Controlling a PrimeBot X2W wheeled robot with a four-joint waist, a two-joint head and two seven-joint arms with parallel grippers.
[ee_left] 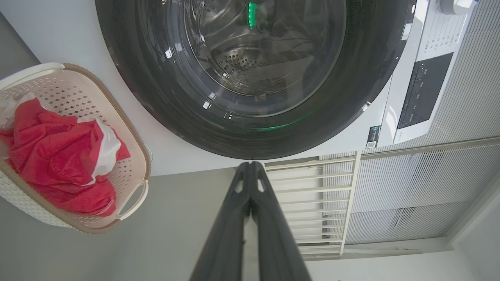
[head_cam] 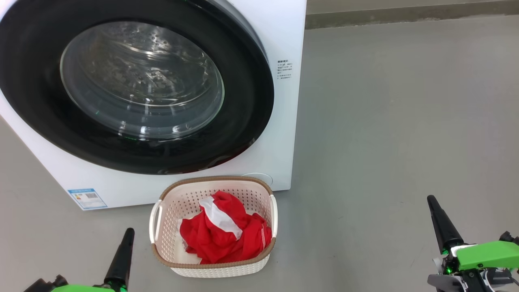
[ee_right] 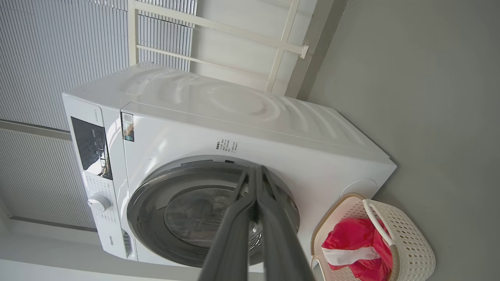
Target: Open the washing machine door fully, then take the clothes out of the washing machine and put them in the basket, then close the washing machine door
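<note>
The washing machine stands at the upper left with its round black-rimmed door shut flat against the front; the steel drum shows through the glass. Red clothes with a white panel lie inside the cream basket, which sits on the floor just before the machine. My left gripper is at the lower left, short of the basket, fingers pressed together and holding nothing. My right gripper is at the lower right, well clear of both, likewise shut and empty. The wrist views show the door shut and the clothes in the basket.
Grey floor spreads wide to the right of the machine. A wall base runs along the top right. A white railing and ribbed wall panels stand beside the machine.
</note>
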